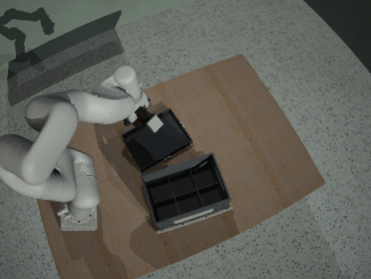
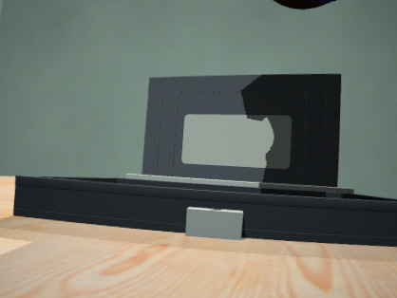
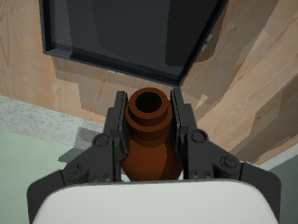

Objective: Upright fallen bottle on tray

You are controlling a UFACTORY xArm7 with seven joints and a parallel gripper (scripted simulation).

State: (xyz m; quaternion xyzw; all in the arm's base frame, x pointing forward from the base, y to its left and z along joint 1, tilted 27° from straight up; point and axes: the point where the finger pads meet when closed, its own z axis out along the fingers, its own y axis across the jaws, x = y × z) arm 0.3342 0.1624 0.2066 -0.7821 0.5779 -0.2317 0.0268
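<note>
A brown bottle (image 3: 148, 131) is clamped by its neck between my gripper's (image 3: 148, 116) (image 1: 142, 116) two dark fingers; its open mouth shows in the wrist view and its round body sits under the palm. The gripper holds it in the air above the wooden table, just off the far-left edge of the black tray (image 3: 125, 30) (image 1: 160, 144) (image 2: 95, 204). The tray lies flat and has nothing in it. The dark crate (image 1: 153, 202) (image 2: 309, 142), with several compartments, stands right beside the tray. In the top view the arm hides most of the bottle.
The wooden table (image 1: 248, 111) (image 2: 142, 266) (image 3: 240, 85) sits on a speckled grey floor (image 1: 311, 67). The arm's base (image 1: 77, 218) stands at the table's left. A dark shadow falls at the back left. A grey tab (image 2: 214, 223) sits on the tray's front wall.
</note>
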